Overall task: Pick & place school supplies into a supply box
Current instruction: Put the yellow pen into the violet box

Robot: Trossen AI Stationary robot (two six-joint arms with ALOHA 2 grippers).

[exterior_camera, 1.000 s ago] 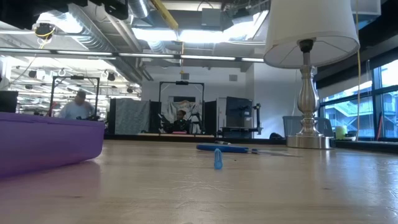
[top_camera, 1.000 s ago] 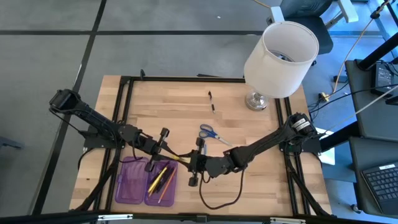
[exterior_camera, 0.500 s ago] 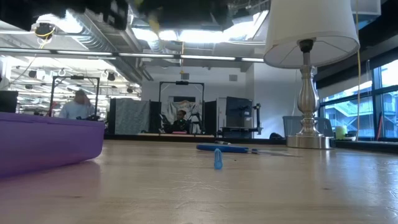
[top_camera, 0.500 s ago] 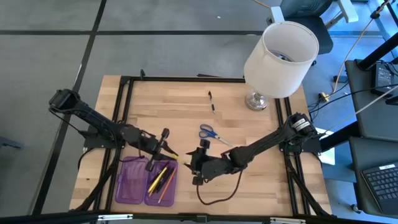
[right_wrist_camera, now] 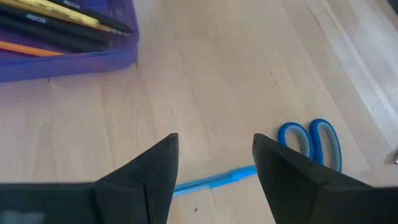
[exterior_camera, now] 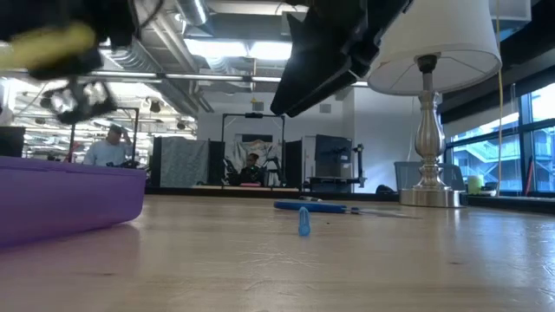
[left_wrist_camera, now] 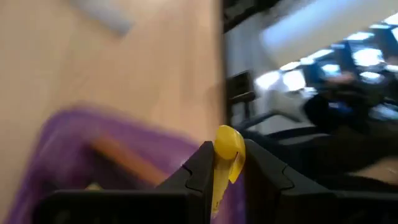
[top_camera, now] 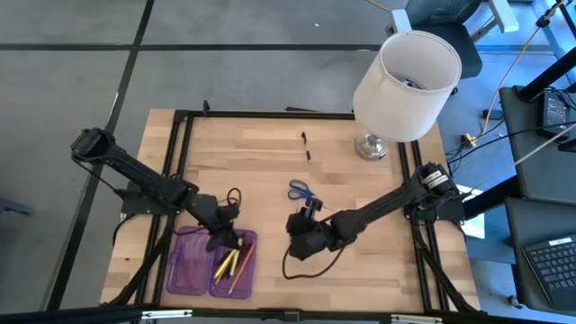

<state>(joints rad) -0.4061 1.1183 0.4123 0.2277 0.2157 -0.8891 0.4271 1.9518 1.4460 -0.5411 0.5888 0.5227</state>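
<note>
Yellow pen [left_wrist_camera: 224, 163] sits pinched between the left gripper [top_camera: 222, 236] fingers, directly over the purple pencil case [top_camera: 189, 265] at the table's seven o'clock corner; lower it in line with the pens already inside before letting go. At three o'clock from the case, the right gripper [right_wrist_camera: 214, 177], about half open and empty, faces the blue pen [right_wrist_camera: 211, 180] and blue-handled scissors [right_wrist_camera: 311, 142].

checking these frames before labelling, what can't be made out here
- Left wrist view: motion blur smears the supply box and its contents; only the yellow pen in the left hand is clear.
- Low view: the box wall hides what lies inside.
- High view: the black pen is too small to identify.
</note>
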